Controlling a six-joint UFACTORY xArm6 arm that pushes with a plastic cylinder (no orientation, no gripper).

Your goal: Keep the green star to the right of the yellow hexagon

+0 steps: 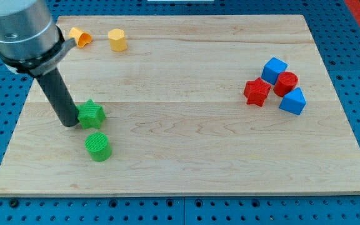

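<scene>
- Toward the view's left of the pale wooden board [186,156], the straight dark rod comes down at a slant from a grey metal arm housing [20,28], and my tip [71,124] rests on the wood.
- Just to the right of the tip, touching it or nearly so (the gap is too fine to judge), sits the small green plastic star [91,114].
- Rod ends plainly, with no jaws to stand apart or together, and it clamps nothing.
- Below the star, a little apart from it, stands a green plastic cylinder [97,146].
- Up near the board's top-left edge lies the yellow plastic hexagon block [117,39], with an orange-yellow block [80,36] of unclear shape beside it on the left, partly behind the arm.
- Green star lies lower in the view than the hexagon and slightly to its left.
- Far on the right, a tight cluster: a blue cube [274,69], a red cylinder [286,82], a red star [257,92] and a blue wedge-like block [293,101].
</scene>
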